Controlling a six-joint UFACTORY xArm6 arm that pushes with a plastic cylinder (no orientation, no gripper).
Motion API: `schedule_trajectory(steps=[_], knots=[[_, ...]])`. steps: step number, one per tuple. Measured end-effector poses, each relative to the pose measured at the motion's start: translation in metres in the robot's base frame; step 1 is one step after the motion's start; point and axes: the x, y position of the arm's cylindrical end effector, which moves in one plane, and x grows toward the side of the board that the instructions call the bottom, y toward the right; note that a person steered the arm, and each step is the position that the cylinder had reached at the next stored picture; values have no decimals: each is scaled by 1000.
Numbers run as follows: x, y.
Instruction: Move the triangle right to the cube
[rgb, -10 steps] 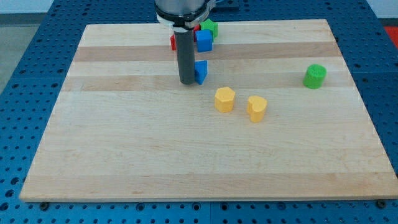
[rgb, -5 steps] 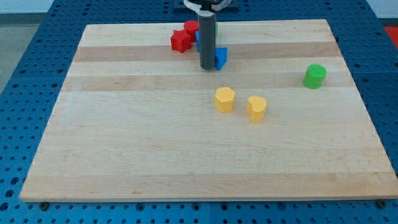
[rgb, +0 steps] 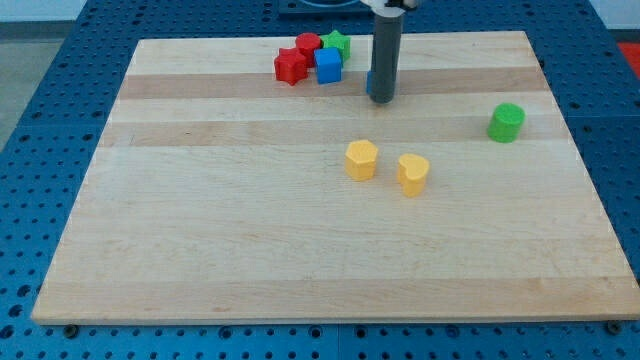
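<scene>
The blue triangle (rgb: 370, 83) lies near the board's top centre, mostly hidden behind my rod; only a blue sliver shows at the rod's left edge. My tip (rgb: 383, 99) rests on the board touching it. The blue cube (rgb: 328, 66) sits to the triangle's left, in a cluster with a red block (rgb: 291, 67), a red cylinder (rgb: 307, 44) and a green block (rgb: 336, 43).
Two yellow blocks (rgb: 361, 159) (rgb: 412, 173) lie near the board's middle. A green cylinder (rgb: 506, 122) stands at the right. The wooden board (rgb: 200, 220) is ringed by a blue perforated table.
My tip has moved up and to the right, pushing the blue triangle from below the cube cluster to a spot right of the blue cube. Other blocks have not moved.
</scene>
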Motion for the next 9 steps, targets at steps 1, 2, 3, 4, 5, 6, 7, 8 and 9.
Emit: schedule_trajectory(steps=[1, 2, 3, 4, 5, 6, 7, 8, 9], knots=[[-14, 6], [-31, 7], [-40, 23], [-51, 45], [-60, 47], [-60, 44], [-60, 40], [-60, 31], [-60, 15]])
